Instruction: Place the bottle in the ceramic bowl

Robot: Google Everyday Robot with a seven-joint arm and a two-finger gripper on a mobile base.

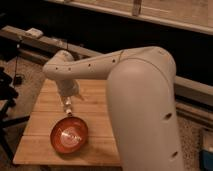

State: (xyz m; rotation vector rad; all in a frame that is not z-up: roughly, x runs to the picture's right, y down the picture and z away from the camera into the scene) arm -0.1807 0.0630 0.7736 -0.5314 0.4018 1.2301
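Observation:
The orange-red ceramic bowl [69, 134] sits on the wooden table [97, 107], near its front left. My white arm reaches in from the right and bends down over the table. The gripper [67, 100] points downward just beyond the bowl's far rim. A small pale bottle [67, 105] is below it, and the gripper is part open. The bottle's lower end is close to the rim of the bowl. The wrist hides most of the fingers.
The table's left edge [31, 117] and front edge [65, 162] drop off to the floor. A long low ledge [30, 37] runs behind the table with a pale object on it. Dark equipment [5, 100] stands at the left.

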